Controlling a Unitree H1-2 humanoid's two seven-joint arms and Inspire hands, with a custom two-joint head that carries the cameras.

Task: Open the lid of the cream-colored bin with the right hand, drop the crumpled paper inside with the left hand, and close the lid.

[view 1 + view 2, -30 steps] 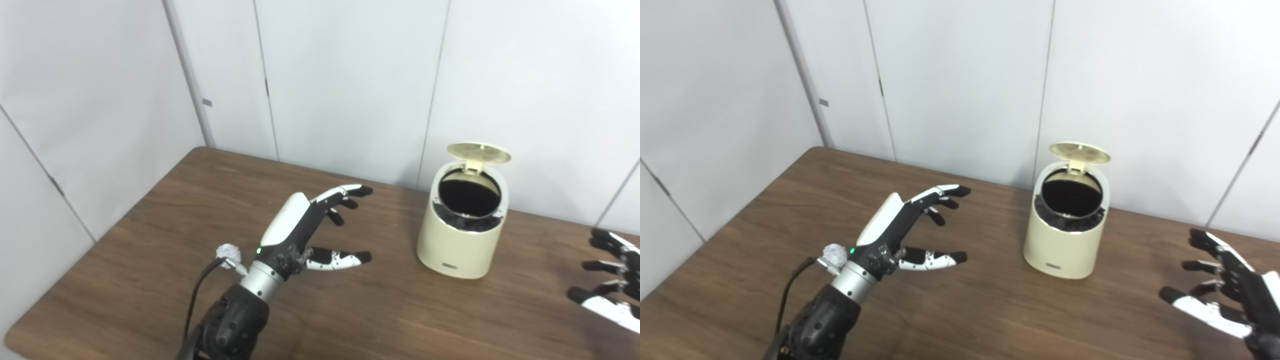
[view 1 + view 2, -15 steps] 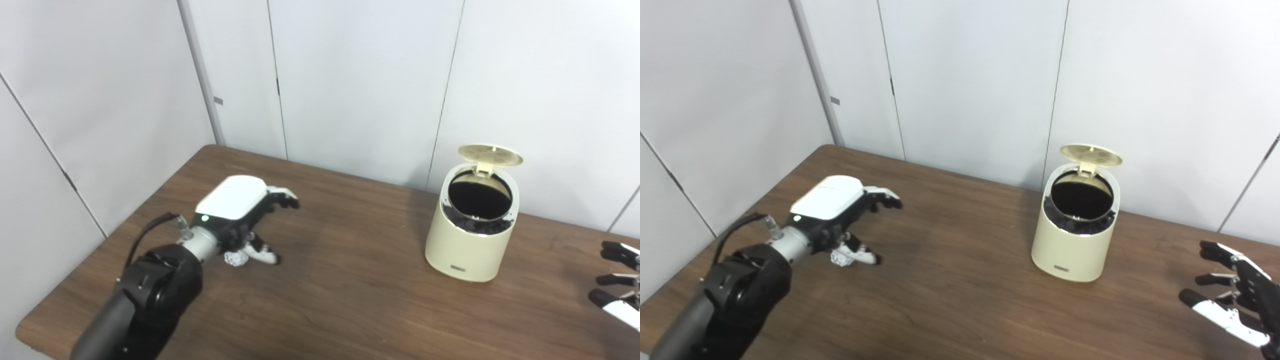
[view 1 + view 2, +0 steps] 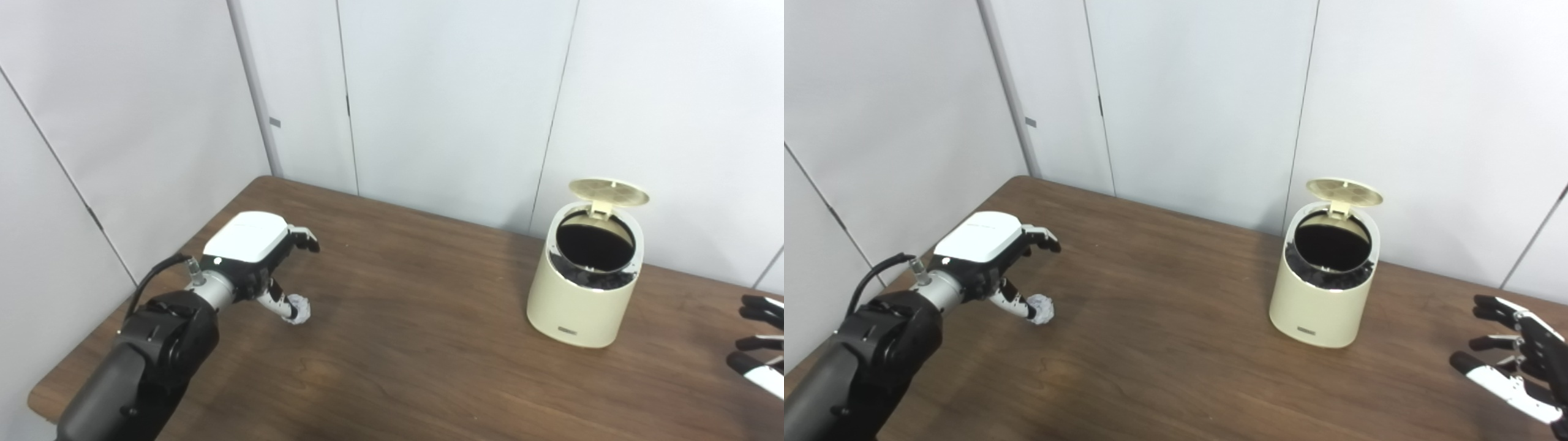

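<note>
Wood-grain brown table (image 3: pixel 1176 367) carries everything we see, with pale wall panels (image 3: pixel 1200 98) closing it in behind and to the left. Nothing stands between our left hand (image 3: pixel 254 245) and the cream-colored bin (image 3: pixel 582 288) — only bare tabletop lies across that stretch, and the two are well apart. The bin stands upright near the back wall, its lid (image 3: pixel 608 192) tipped up at the hinge and its dark mouth uncovered; a black liner shows at the rim.

Our left hand reaches low over the table's left part, palm down, white back plate upward, fingers curled forward and downward. The thumb angles down beneath them, and the crumpled paper (image 3: pixel 1041 307) sits on the table at the thumb's tip, touching it or just beside it — below and a little behind the fingertips. The fingers have not closed on the paper; they are bent but apart from the thumb, holding nothing. A black cable (image 3: pixel 156 275) loops off the wrist.

Our right hand (image 3: pixel 1513 361) hovers at the far right, clear of the bin, fingers spread and empty. It is cut off by the picture's edge in the left eye view, so only the fingertips show there
</note>
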